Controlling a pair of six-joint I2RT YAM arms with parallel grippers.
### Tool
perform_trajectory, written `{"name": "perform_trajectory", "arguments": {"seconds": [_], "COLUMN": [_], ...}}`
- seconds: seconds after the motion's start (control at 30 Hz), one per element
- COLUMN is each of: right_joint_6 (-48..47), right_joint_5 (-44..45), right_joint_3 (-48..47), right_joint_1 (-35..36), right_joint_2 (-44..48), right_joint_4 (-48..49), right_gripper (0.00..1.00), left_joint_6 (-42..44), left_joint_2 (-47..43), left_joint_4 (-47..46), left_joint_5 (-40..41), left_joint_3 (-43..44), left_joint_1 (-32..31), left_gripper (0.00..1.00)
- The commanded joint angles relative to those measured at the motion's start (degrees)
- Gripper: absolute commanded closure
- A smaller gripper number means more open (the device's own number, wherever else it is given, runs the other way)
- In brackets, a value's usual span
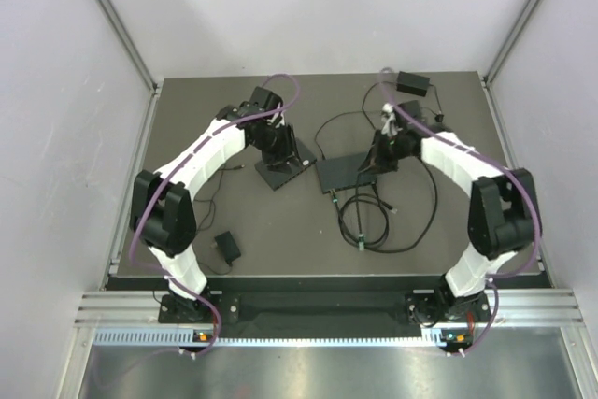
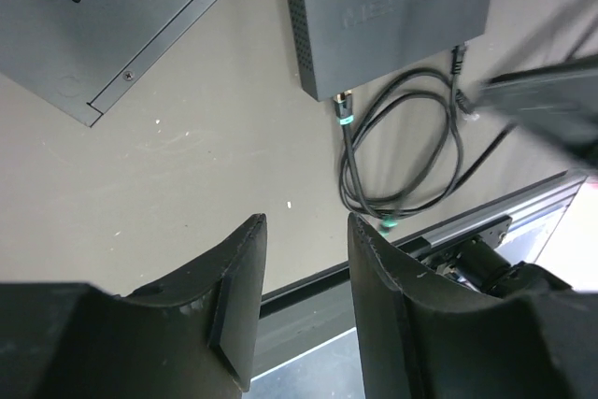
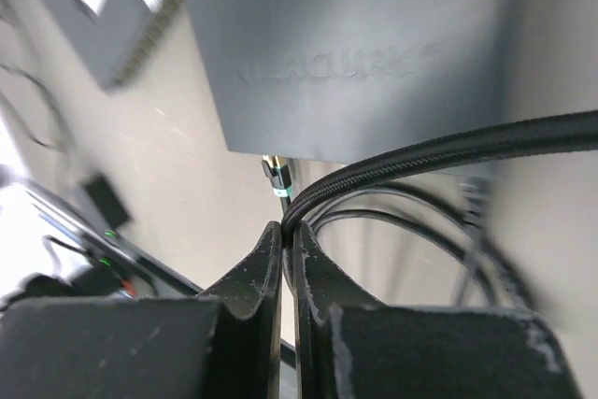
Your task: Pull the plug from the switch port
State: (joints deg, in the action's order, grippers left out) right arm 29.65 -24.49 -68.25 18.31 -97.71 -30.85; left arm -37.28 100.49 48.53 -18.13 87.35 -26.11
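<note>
The plug (image 2: pixel 344 107) sits in the edge of the switch (image 2: pixel 392 7) nearest the arm bases, its long axis square to that edge, nose pointing into the switch. The left pincer (image 2: pixel 304 231) gapes empty, apart from the switch. The right pincer (image 3: pixel 288 231) pinches a braided cable (image 3: pixel 448 149) near the plug, shown in its blurred wrist view.

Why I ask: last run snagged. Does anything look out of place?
Yes. The right end effector is pinched on a braided cable, not on the plug, which sits in the switch. Pulling there may strain the cable.
</note>
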Motion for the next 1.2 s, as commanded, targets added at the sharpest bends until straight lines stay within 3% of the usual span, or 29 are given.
{"name": "perform_trajectory", "arguments": {"seconds": [0.0, 0.37, 0.6, 0.67, 0.8, 0.9, 1.17], "right_joint_6": [0.6, 18.2, 15.4, 17.4, 27.7, 38.3, 44.4], "right_joint_5": [-3.9, -0.5, 5.8, 3.6, -11.1, -16.2, -18.5], "right_joint_3": [-1.2, 9.1, 1.6, 1.6, 4.9, 8.8, 10.4], "right_joint_1": [-5.8, -30.1, -36.5, -38.5, -39.2, -36.9, -30.9], "right_joint_2": [5.8, 9.0, 0.4, -0.3, -2.4, -1.5, 0.6], "right_joint_4": [1.1, 13.3, 9.2, 10.9, 24.3, 34.7, 37.2], "right_gripper": [1.0, 1.0, 1.0, 1.0, 1.0, 1.0, 1.0], "left_joint_6": [1.5, 2.8, 3.5, 3.7, 3.3, 3.2, 2.4], "left_joint_2": [1.2, 1.6, 0.1, -0.2, -0.6, -0.1, 1.6], "left_joint_4": [0.6, 1.0, 0.9, 0.7, -0.1, -0.4, -1.0], "left_joint_5": [-1.2, -1.1, -0.8, -0.4, -0.4, -0.6, -1.5], "left_joint_3": [1.9, 1.7, -0.3, -1.3, -2.2, -1.5, -0.3], "left_joint_1": [-0.2, -0.2, -0.2, -0.2, -0.2, -0.2, -0.2], "left_gripper": [0.55, 0.55, 0.55, 0.55, 0.55, 0.55, 0.55]}}
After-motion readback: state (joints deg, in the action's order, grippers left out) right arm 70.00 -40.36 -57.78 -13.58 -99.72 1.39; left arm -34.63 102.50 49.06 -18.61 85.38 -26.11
